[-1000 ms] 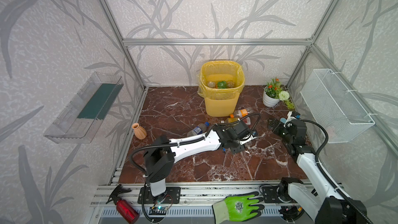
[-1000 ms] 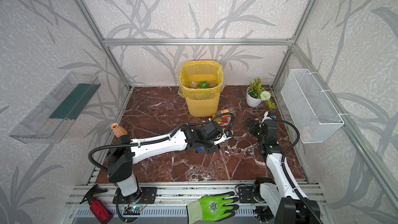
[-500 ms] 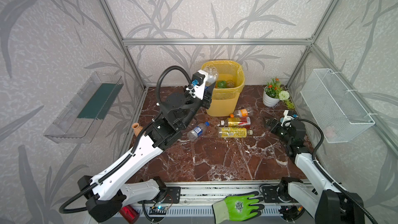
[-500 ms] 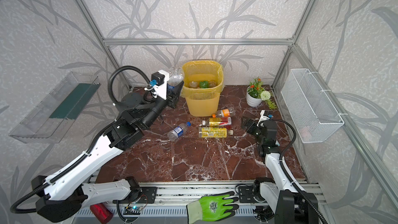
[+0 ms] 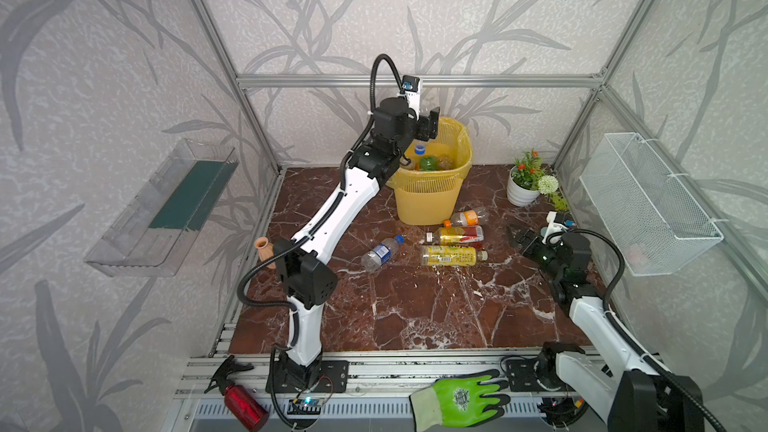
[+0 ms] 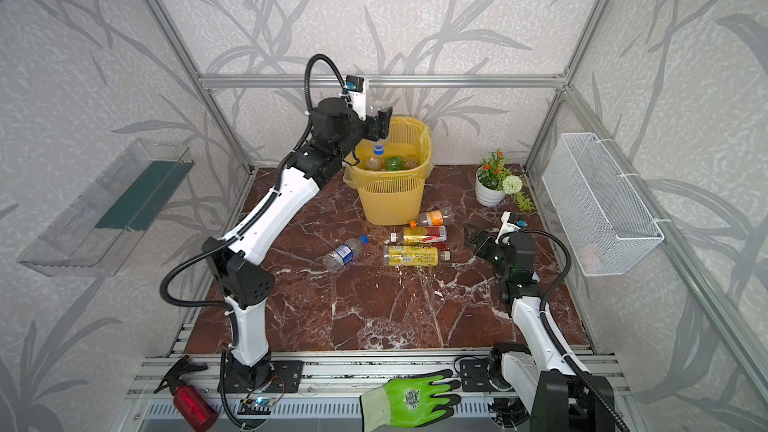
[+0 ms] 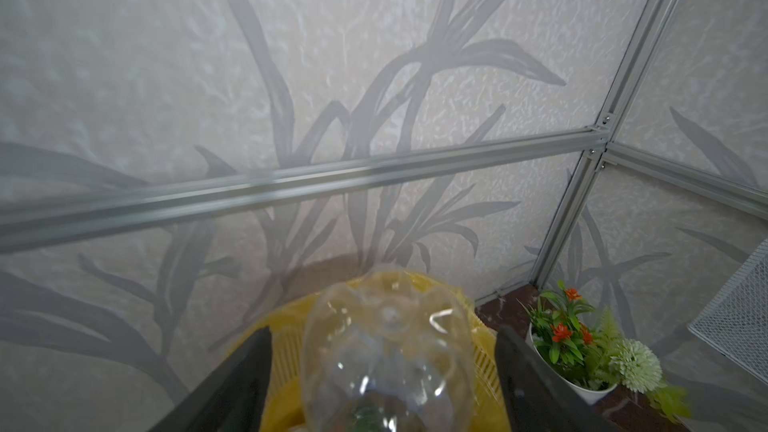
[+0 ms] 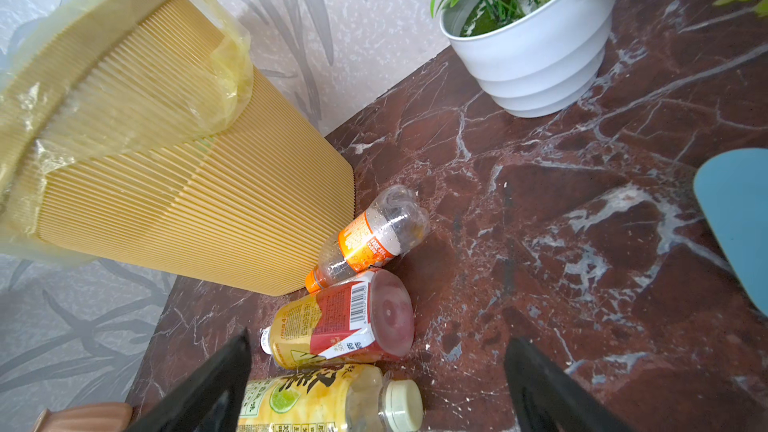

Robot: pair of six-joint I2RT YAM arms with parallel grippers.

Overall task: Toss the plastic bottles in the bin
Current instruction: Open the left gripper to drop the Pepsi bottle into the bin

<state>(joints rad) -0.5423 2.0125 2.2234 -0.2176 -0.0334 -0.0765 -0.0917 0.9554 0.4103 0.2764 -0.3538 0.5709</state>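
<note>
A clear bottle (image 7: 386,367) hangs, base toward the wrist camera, between the fingers of the left gripper (image 7: 382,336) above the mouth of the yellow bin (image 5: 424,201). The jaws stand wide, clear of its sides, so it appears free to drop beside the green bottle (image 5: 428,162) inside. 4 other bottles (image 6: 415,254) lie on the marble floor (image 6: 374,305) at the bin's foot, and the right gripper (image 5: 518,238), also wide and empty, hovers low facing them, probably placed for the next pick.

Bin (image 5: 432,201) at back wall, four bottles (image 5: 453,255) lying before it, plant pot (image 5: 521,197) to its right
</note>
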